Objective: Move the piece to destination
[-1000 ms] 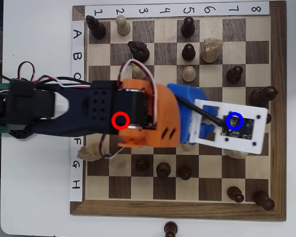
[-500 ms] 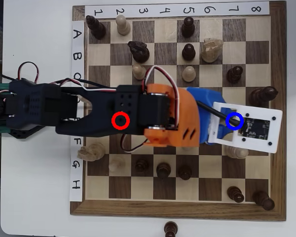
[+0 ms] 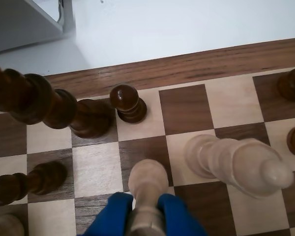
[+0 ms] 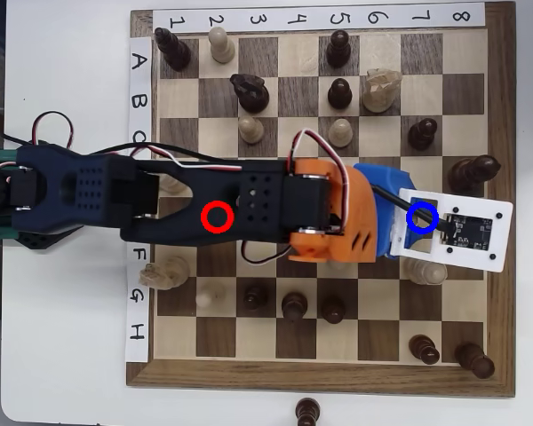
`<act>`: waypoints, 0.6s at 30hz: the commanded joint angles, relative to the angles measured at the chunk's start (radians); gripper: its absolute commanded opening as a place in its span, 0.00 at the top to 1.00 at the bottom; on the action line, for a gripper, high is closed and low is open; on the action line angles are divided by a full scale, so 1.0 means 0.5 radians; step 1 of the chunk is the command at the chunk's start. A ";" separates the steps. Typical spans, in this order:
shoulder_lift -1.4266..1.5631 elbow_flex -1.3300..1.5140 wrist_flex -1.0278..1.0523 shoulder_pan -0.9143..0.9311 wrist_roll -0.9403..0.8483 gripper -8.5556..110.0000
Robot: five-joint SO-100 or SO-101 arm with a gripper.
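Presently we find the tool clenched on the piece, its blue fingers flanking the stem above a dark square beside a tilted cream piece.

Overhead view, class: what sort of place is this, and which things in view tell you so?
Probably a hobbyist's robotics bench set up for chess. A wooden chessboard with paper row and column labels lies on a white table, and a 3D-printed arm reaches over it, its claw gripping a cream pawn.

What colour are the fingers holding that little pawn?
Bright blue fingers clamp the cream pawn; the wrist view shows it best.
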 commanded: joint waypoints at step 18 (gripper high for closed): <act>-0.150 -0.497 -0.153 0.009 0.782 0.93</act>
